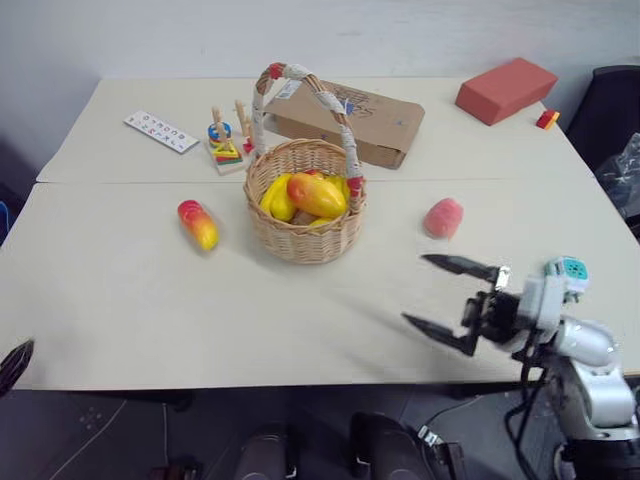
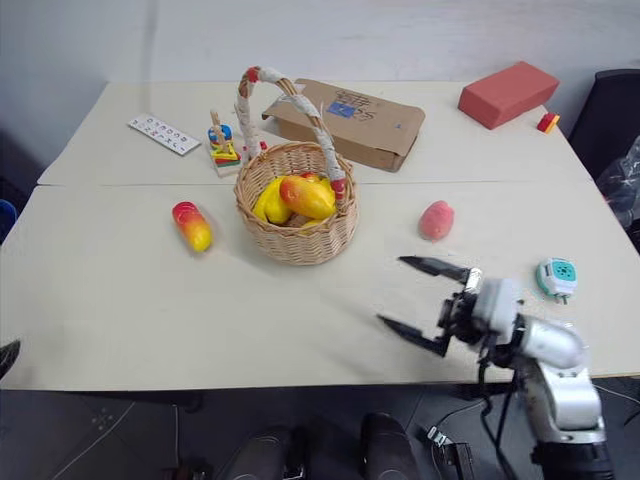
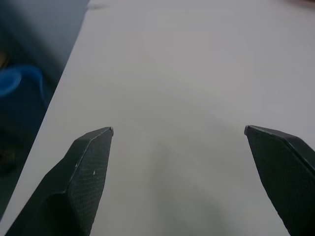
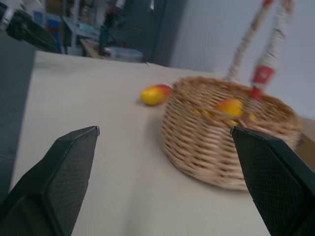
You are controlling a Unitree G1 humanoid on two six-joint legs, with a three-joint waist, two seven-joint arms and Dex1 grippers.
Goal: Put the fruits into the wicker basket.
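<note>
Both jaws wide open, empty; peach (image 1: 443, 217) on table just beyond right gripper (image 1: 446, 297), apart.

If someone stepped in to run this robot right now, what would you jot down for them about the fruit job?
Right pincer: open, holding nothing, above the table's near right part, pointing toward the basket.
Left pincer: open, holding nothing, over bare table near its left edge.
Basket: mid-table, already holding several fruits, yellow and red-orange.
Left to do: mango lies on the table left of the basket; peach lies to its right, closer to the right pincer. Both are untouched.
Suggestion: peach with the right pincer, mango with the left.
</note>
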